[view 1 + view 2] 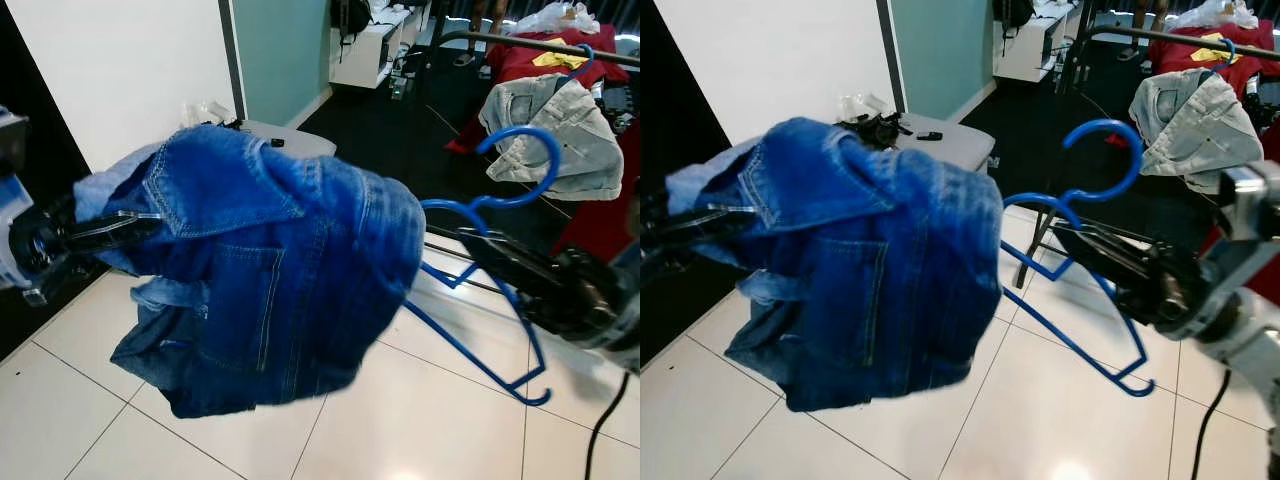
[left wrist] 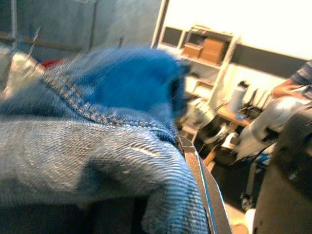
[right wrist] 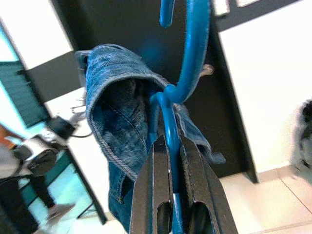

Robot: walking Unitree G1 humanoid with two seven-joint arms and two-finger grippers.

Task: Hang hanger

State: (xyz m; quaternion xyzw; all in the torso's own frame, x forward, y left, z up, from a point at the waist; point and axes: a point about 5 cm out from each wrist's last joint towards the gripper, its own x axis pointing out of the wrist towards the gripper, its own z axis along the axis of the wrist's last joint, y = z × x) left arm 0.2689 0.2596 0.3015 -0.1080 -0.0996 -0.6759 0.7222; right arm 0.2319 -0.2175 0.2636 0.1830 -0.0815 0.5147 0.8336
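A pair of dark blue denim shorts (image 1: pixel 270 270) hangs in the air in front of me, draped over one end of a blue plastic hanger (image 1: pixel 480 300). My right gripper (image 1: pixel 485 247) is shut on the hanger just below its hook (image 1: pixel 525 165); in the right wrist view its fingers (image 3: pixel 156 195) pinch the blue bar (image 3: pixel 170 131). My left gripper (image 1: pixel 120 232) is shut on one side of the shorts, its fingers partly buried in denim (image 2: pixel 97 156). A dark clothes rail (image 1: pixel 530 42) stands at the back right.
A pair of pale grey denim shorts (image 1: pixel 550 125) on a blue hanger hangs from the rail, with red and yellow clothes behind. A grey table (image 1: pixel 290 138) with small items stands behind the dark blue shorts. White tiled floor (image 1: pixel 420 420) lies below. A white wall (image 1: pixel 120 60) is at left.
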